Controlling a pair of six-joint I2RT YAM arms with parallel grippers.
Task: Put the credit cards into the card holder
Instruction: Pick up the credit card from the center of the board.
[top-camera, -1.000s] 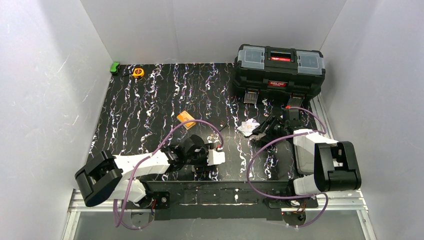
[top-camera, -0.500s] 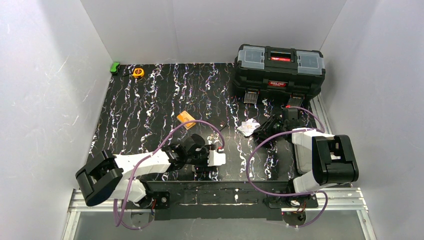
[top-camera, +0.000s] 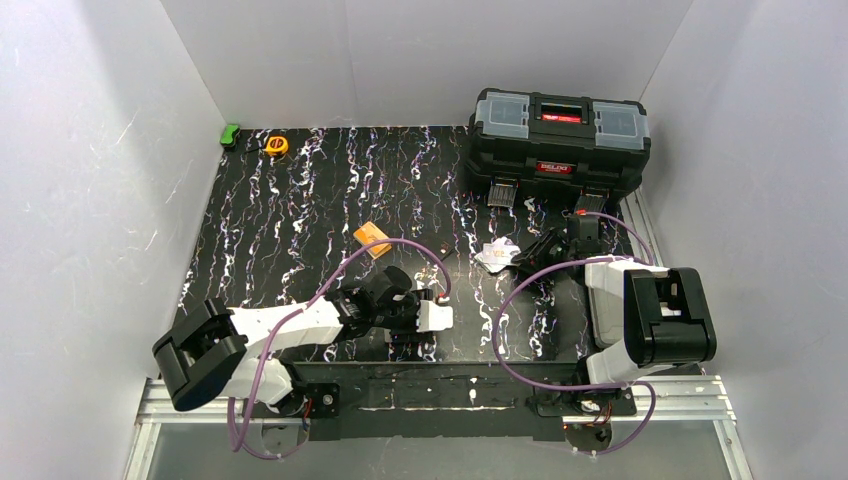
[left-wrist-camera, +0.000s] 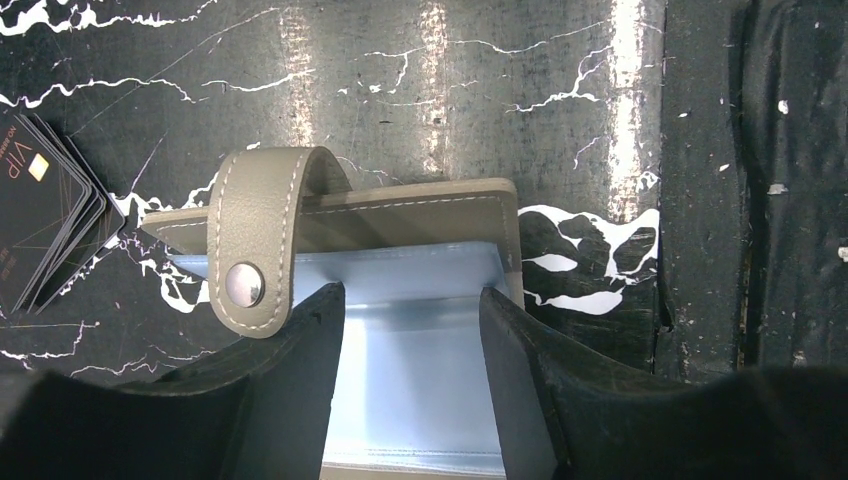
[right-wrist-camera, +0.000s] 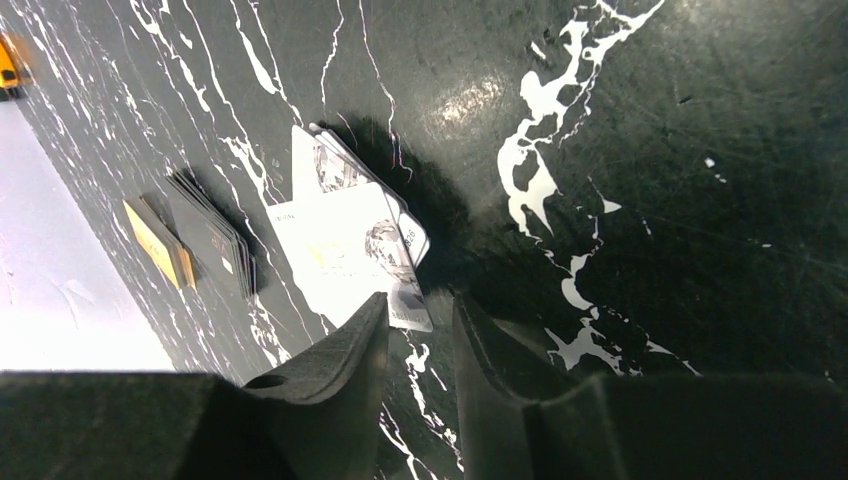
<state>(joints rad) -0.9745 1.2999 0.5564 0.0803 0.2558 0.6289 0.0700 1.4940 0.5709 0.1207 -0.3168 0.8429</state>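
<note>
The card holder sits at the middle of the table's near edge, with the mat's edge just beyond one of its corners. Its taupe cover is raised and the snap tab curls over the top. The left gripper clamps the pale pockets from both sides. A fanned stack of dark cards lies just beside the holder. The credit cards lie right of centre, loosely fanned, with bare mat all round their edges. The right gripper is at the nearest card's corner, fingers a narrow gap apart; I cannot tell if it pinches the card. The orange block lies mid-table. A toolbox fills the far right corner, leaving a strip of mat between it and the cards.
</note>
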